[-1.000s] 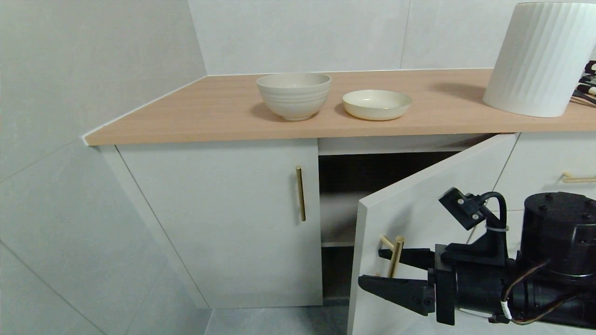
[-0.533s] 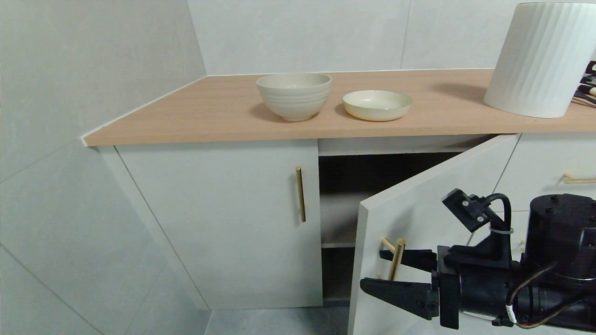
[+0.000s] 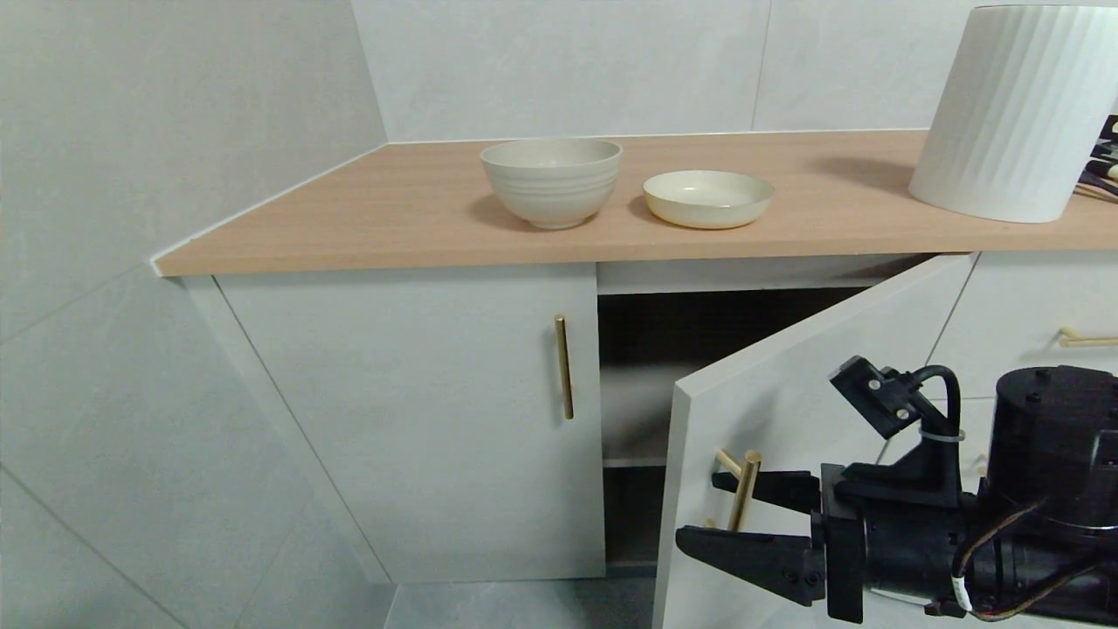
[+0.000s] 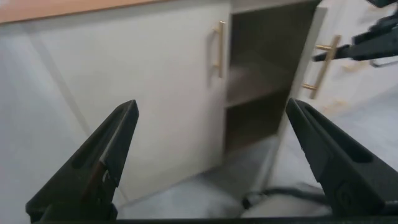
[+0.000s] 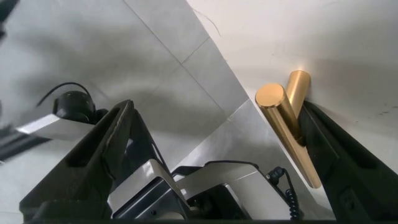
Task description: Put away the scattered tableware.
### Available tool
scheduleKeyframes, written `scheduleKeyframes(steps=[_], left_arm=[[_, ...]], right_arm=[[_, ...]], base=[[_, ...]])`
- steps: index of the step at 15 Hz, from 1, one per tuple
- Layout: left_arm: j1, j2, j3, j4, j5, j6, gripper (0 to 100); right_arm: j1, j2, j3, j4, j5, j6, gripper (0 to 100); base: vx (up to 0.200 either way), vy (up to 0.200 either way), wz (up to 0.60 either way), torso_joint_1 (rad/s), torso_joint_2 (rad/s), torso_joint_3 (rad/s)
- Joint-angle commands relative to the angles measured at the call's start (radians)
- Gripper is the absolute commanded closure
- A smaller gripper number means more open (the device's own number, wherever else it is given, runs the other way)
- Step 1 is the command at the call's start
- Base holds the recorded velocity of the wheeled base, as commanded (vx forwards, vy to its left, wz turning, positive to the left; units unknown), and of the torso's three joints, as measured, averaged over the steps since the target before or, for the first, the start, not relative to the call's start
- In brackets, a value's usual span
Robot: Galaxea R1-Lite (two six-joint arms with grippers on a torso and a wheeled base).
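On the wooden counter [image 3: 393, 218] stand a cream ribbed bowl [image 3: 551, 182] and, to its right, a shallow cream dish [image 3: 708, 197]. Below them the right cabinet door [image 3: 786, 384] hangs partly open, showing a dark shelf space [image 3: 646, 402]. My right gripper [image 3: 729, 520] is open at that door's brass handle [image 3: 742, 489], one finger on each side of the bar. The right wrist view has the handle [image 5: 289, 130] close to one finger [image 5: 348, 168]. My left gripper [image 4: 210, 109] is open and holds nothing, low down facing the cabinet front [image 4: 155, 81].
A tall white ribbed cylinder [image 3: 1013, 109] stands at the counter's right end. The left cabinet door [image 3: 410, 411] is closed, with a brass handle [image 3: 564, 367]. A tiled wall [image 3: 131, 262] closes the left side. A drawer handle [image 3: 1087, 336] shows at the far right.
The head picture has shifted slightly. My right gripper and the open door's handle sit a touch lower and further right, still in the same relation.
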Motion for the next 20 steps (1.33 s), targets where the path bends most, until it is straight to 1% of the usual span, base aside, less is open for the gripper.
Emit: scheduleKeyframes(steps=[1, 3, 4, 5, 7, 8, 11, 12, 13, 16, 17, 19, 20], left_arm=[[-0.008, 0.48, -0.153, -0.066, -0.095, 0.028, 0], [-0.043, 0.679, -0.15, -0.214, -0.106, 0.021, 0], [-0.077, 0.761, -0.136, -0.287, -0.106, 0.017, 0], [-0.12, 0.827, -0.12, -0.334, -0.106, 0.017, 0], [-0.221, 0.903, -0.08, -0.385, -0.104, 0.015, 0], [-0.265, 0.939, -0.069, -0.402, -0.103, 0.014, 0], [-0.377, 1.004, -0.058, -0.409, -0.103, -0.052, 0], [-0.388, 1.012, -0.058, -0.409, -0.103, -0.058, 0], [-0.422, 1.034, -0.057, -0.411, -0.103, -0.074, 0], [-0.44, 1.031, -0.051, -0.411, -0.103, -0.075, 0], [-0.443, 1.035, -0.052, -0.411, -0.103, -0.075, 100], [-0.448, 1.037, -0.07, -0.412, -0.103, -0.075, 100], [-0.454, 1.052, -0.112, -0.412, -0.103, -0.075, 100]], right_arm=[[0.002, 0.001, 0.002, -0.001, -0.001, -0.001, 0], [0.008, -0.013, 0.004, -0.001, -0.003, 0.0, 0], [0.009, -0.015, 0.005, -0.001, -0.003, -0.001, 0], [0.009, -0.013, 0.007, -0.001, -0.001, -0.001, 0], [0.012, -0.01, 0.007, -0.001, -0.001, 0.0, 0], [0.014, -0.01, 0.007, -0.001, -0.003, 0.0, 0], [0.014, -0.009, 0.007, -0.001, -0.001, 0.0, 0], [0.014, -0.007, 0.007, -0.001, -0.003, 0.0, 0], [0.014, -0.003, 0.009, -0.001, -0.003, 0.0, 0], [0.014, 0.002, 0.01, -0.001, -0.003, 0.0, 0], [0.014, 0.004, 0.01, -0.001, -0.003, 0.0, 0], [0.014, 0.004, 0.01, -0.001, -0.003, 0.0, 0], [0.014, 0.001, 0.01, -0.001, -0.003, -0.001, 0]], base=[[0.0, 0.0, 0.0, 0.0, 0.0, 0.0], [0.0, 0.0, 0.0, 0.0, 0.0, 0.0], [0.0, 0.0, 0.0, 0.0, 0.0, 0.0], [0.0, 0.0, 0.0, 0.0, 0.0, 0.0], [0.0, 0.0, 0.0, 0.0, 0.0, 0.0], [0.0, 0.0, 0.0, 0.0, 0.0, 0.0], [0.0, 0.0, 0.0, 0.0, 0.0, 0.0], [0.0, 0.0, 0.0, 0.0, 0.0, 0.0], [0.0, 0.0, 0.0, 0.0, 0.0, 0.0], [0.0, 0.0, 0.0, 0.0, 0.0, 0.0], [0.0, 0.0, 0.0, 0.0, 0.0, 0.0], [0.0, 0.0, 0.0, 0.0, 0.0, 0.0], [0.0, 0.0, 0.0, 0.0, 0.0, 0.0]])
